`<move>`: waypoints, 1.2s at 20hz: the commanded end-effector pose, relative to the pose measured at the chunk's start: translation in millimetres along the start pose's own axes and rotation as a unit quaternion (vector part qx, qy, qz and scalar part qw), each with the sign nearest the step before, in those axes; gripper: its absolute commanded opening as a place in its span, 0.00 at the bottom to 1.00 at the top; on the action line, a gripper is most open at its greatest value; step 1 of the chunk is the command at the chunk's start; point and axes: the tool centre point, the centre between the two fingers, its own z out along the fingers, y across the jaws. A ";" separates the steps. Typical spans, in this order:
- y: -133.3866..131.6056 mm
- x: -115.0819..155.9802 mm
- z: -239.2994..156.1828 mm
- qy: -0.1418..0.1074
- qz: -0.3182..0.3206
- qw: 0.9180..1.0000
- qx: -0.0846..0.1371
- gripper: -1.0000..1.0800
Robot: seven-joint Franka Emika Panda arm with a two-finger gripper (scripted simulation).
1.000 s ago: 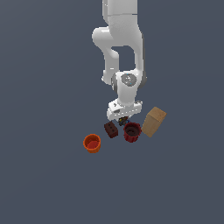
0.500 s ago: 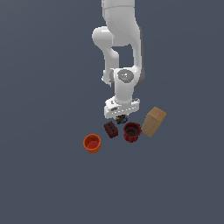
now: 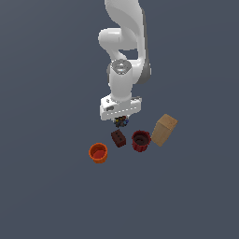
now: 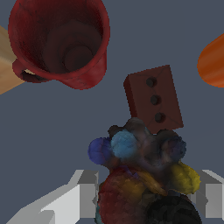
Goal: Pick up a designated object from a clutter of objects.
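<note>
The gripper [image 3: 121,120] is clamped on the dark multicoloured cluster [image 3: 122,122], held just above centre frame, over the studded brick [image 3: 118,138]. Compared with a second ago, gripper and cluster are seen raised slightly; the dark red cup [image 3: 141,140], orange cup [image 3: 98,152] and tan box [image 3: 164,130] are unmoved.

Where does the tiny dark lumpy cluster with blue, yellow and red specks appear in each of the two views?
Exterior view: the tiny dark lumpy cluster sits just under the gripper, above the dark brown studded brick.
Wrist view: the cluster fills the foreground between the grey fingers.
Shared landmark: the studded brick, right beside the cluster in both views.
</note>
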 end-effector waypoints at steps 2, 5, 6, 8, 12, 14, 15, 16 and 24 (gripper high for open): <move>23.4 -3.5 -30.4 0.001 0.000 1.000 0.001 0.00; 44.0 -6.6 -56.5 0.001 0.000 1.000 0.001 0.00; 50.9 -7.6 -65.3 0.001 0.000 1.000 0.001 0.00; 64.7 -9.6 -82.8 0.001 0.000 1.000 0.001 0.00; 93.2 -13.6 -118.1 0.001 0.000 1.000 0.001 0.00; 107.7 -15.4 -136.0 0.000 0.000 1.000 0.001 0.00; 115.1 -16.2 -145.0 0.000 0.000 1.000 0.001 0.00; 122.5 -17.1 -154.1 0.000 0.000 1.000 0.001 0.00; 171.6 -21.0 -213.4 -0.001 0.000 1.000 0.000 0.00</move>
